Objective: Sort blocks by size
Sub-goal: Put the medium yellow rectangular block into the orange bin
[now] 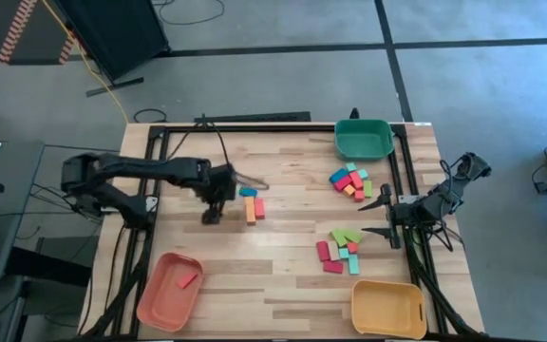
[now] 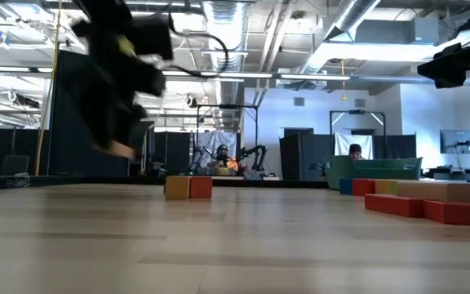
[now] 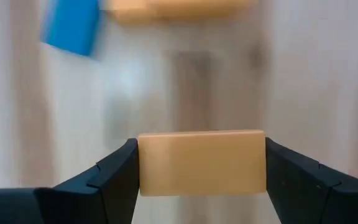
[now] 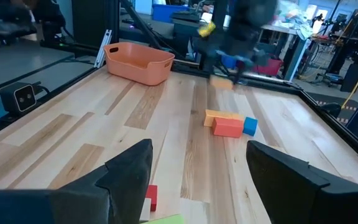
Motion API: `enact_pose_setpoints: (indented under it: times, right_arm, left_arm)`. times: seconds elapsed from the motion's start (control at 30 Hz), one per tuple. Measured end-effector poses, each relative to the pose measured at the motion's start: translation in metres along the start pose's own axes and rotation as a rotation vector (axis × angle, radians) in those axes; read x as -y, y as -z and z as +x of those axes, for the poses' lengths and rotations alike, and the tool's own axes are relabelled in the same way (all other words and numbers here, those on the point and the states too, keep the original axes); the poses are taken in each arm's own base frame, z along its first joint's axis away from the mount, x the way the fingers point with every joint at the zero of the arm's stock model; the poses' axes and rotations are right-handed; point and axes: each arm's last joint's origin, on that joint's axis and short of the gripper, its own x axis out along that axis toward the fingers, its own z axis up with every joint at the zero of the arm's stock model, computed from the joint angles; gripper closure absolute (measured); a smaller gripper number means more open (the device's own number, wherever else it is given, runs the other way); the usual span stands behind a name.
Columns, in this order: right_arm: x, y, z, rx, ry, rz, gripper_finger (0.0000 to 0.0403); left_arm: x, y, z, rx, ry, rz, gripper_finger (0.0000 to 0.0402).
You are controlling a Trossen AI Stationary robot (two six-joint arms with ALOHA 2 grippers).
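High view: left claw over the middle-left of the wooden counter, just beside a small cluster of a blue block, an orange bar and a red block. Right claw parked at the right edge, between two heaps of mixed blocks: upper heap below the green tray, lower heap above the yellow tray. Salmon tray at the near-left corner, with one red block inside.

Low view: left arm blurred, up off the counter at the left. Orange bar and red block side by side on the surface, mid-distance. Red bars in the foreground right, green tray behind them.

Left wrist view: left claw clamped on an orange block, one finger flat against each end. Blue block and orange bar blurred beyond.

Right wrist view: right claw with fingers wide apart, nothing between them. Farther off, orange bar, red block and blue block touching one another; salmon tray at the far side.
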Motion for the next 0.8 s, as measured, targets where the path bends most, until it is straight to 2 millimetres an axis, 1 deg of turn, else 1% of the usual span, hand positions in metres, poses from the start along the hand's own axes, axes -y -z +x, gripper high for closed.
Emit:
enact_pose_setpoints:
  times: [0.07, 0.17, 0.3, 0.4, 0.5, 0.6, 0.7, 0.8]
  right_arm:
    - [0.0, 0.0, 0.0, 0.0, 0.0, 0.0, 0.0112]
    - [0.0, 0.0, 0.0, 0.001, 0.0, 0.0, 0.0112]
    - [0.0, 0.0, 0.0, 0.0, 0.0, 0.0, 0.0112]
    - [0.0, 0.0, 0.0, 0.0, 0.0, 0.0, 0.0112]
    - [0.0, 0.0, 0.0, 0.0, 0.0, 0.0, 0.0112]
    - [0.0, 0.0, 0.0, 0.0, 0.0, 0.0, 0.0112]
    - [0.0, 0.0, 0.0, 0.0, 0.0, 0.0, 0.0112]
    - [0.0, 0.0, 0.0, 0.0, 0.0, 0.0, 0.0112]
  left_arm:
    - [0.017, -0.001, -0.016, 0.037, 0.015, 0.013, 0.0123]
    - [0.039, 0.007, -0.036, 0.07, 0.042, -0.005, 0.0123]
    - [0.07, 0.021, -0.055, 0.088, 0.101, -0.039, 0.0123]
    - [0.091, 0.034, -0.065, 0.078, 0.143, -0.059, 0.0123]
    - [0.113, 0.044, -0.071, 0.072, 0.192, -0.064, 0.0123]
    - [0.131, 0.052, -0.073, 0.046, 0.227, -0.069, 0.0123]
    - [0.146, 0.062, -0.069, 0.013, 0.25, -0.087, 0.0122]
    - [0.156, 0.072, -0.062, -0.019, 0.262, -0.121, 0.0122]
